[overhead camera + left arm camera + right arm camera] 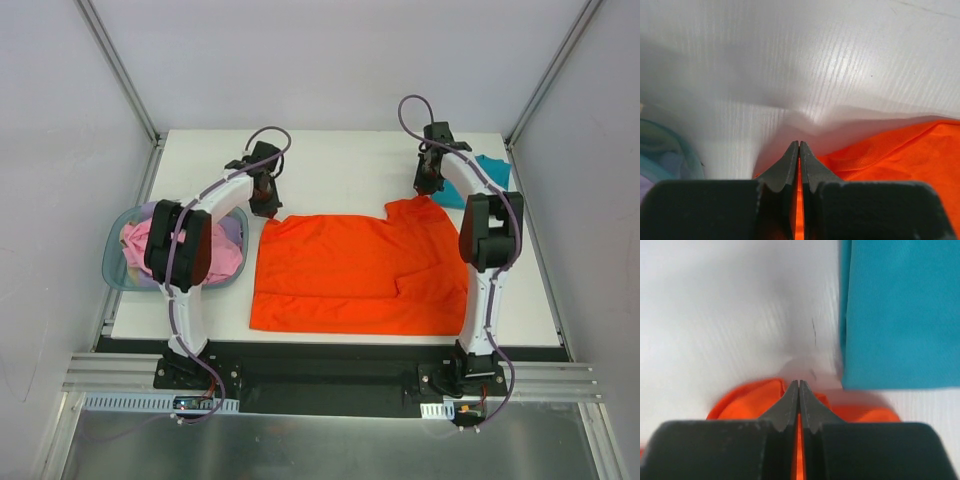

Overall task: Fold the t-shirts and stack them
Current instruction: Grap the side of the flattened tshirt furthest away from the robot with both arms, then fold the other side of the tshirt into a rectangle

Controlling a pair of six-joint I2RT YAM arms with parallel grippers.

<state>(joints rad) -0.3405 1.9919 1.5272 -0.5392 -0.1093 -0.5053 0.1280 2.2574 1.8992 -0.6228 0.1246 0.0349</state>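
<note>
A white table (340, 165) stands inside plain white walls (330, 60). Nearest the arm bases, the orange shirt (350, 270) lies spread across the middle of the table. Its near hem runs along the front edge, and a fold step shows toward its right side.

At the left edge of the table a blue basket (112, 262) holds a pink shirt (135, 240) and a lavender shirt (232, 228), partly hidden under the left arm.

Farther back, the left gripper (266, 207) sits at the orange shirt's far left corner. In its wrist view the jaws are pressed together, with only a thin slit between them. Orange cloth shows in that slit and spreads out to the right.

The right gripper (427, 187) is at the shirt's far right corner, at the sleeve. Its jaws are likewise closed tight on a bunch of orange cloth.

Just beyond and to the right of it, the teal shirt (492, 172) lies flat near the far right corner of the table, apart from the orange one.
</note>
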